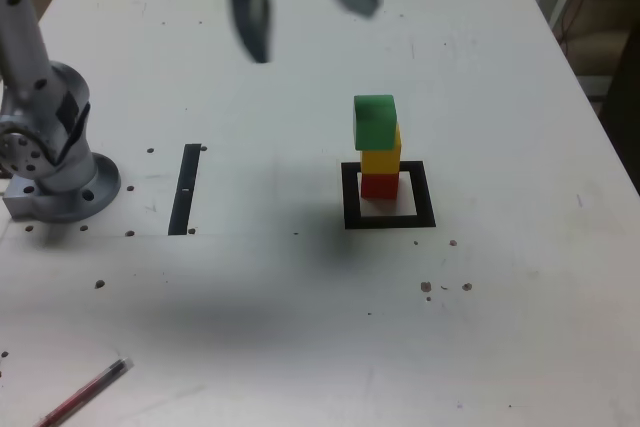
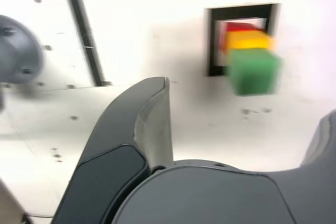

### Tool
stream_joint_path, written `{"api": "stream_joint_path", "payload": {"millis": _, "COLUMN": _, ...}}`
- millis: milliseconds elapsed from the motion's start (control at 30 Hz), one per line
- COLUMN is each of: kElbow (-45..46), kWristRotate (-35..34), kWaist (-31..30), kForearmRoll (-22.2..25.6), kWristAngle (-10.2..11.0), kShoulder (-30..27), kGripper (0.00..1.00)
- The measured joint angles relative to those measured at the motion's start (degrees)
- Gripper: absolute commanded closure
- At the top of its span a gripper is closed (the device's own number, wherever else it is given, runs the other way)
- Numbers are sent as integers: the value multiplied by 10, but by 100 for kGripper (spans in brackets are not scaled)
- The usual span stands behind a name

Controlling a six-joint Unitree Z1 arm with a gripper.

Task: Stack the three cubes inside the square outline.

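three cubes stacked inside the square outline (image 1: 389,220), red cube (image 1: 379,185) lowest, yellow cube (image 1: 381,159) between, green cube (image 1: 374,121) topmost, gripper (image 1: 305,9) released, jaws apart, blurred, raised well clear of the stack

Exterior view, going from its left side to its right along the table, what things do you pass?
Arm base → red pen → thin black strip → square outline holding the stack: red cube, yellow cube, green cube on top.
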Motion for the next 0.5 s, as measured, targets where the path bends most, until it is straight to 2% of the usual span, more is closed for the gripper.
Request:
{"api": "stream_joint_path", "payload": {"millis": 200, "kElbow": 121, "kWristRotate": 5, "kWaist": 9, "kForearmRoll": -50, "kWristAngle": 8, "kShoulder": -79, "kGripper": 1}}
{"api": "stream_joint_path", "payload": {"millis": 500, "kElbow": 296, "kWristRotate": 25, "kWaist": 29, "kForearmRoll": -112, "kWristAngle": 28, "kShoulder": -88, "kGripper": 0}}
